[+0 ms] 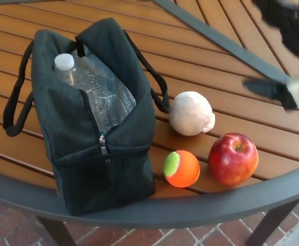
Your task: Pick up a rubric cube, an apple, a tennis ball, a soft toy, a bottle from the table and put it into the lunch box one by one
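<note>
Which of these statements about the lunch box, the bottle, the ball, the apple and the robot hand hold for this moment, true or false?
1. The bottle stands inside the lunch box with its white cap showing. True.
2. The apple lies inside the lunch box. False: it sits on the table, right of the tennis ball.
3. The soft toy lies on the table beside the lunch box. True.
4. The right robot hand grips the tennis ball. False: it is at the upper right, blurred, well away from the ball.
5. The tennis ball is entirely green. False: mostly orange with a green patch.
</note>
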